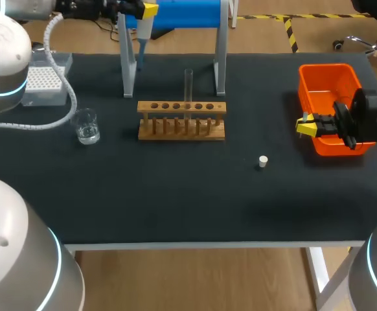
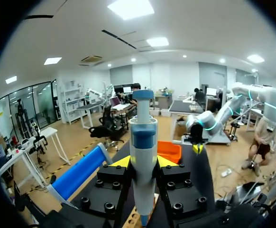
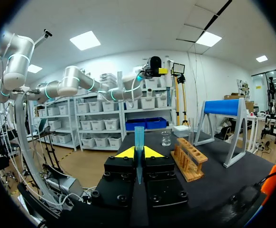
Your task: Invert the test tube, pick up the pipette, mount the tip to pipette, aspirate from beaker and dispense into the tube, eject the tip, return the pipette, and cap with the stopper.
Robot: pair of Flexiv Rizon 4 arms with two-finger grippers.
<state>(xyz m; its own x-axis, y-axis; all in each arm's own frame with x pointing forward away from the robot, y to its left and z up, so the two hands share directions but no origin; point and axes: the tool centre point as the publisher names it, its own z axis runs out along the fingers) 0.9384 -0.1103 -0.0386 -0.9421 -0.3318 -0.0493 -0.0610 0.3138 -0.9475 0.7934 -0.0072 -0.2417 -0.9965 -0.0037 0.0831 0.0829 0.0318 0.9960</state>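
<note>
A big table [image 1: 175, 207] with a black top and white legs stands on a light brown wooden floor [image 1: 195, 278], and a strip of yellow and black tape [image 1: 291, 32] lies on the floor behind it. The walls [image 3: 128, 61] are white, and bright square lights [image 2: 131, 8] shine in the white ceiling. Along one wall stand shelves [image 3: 100, 128] full of white boxes and some blue ones, and on another side are tall glass doors [image 2: 31, 102].

- Our left gripper [image 1: 145, 10] is at the pipette [image 1: 142, 31], beside the blue stand [image 1: 188, 13].
- The test tube [image 1: 188, 87] stands upright in the wooden rack [image 1: 182, 123].
- Our right gripper [image 1: 306, 125] hangs at the orange bin's [image 1: 324, 97] near edge.
- The stopper [image 1: 263, 161] lies on the mat [image 1: 175, 188].
</note>
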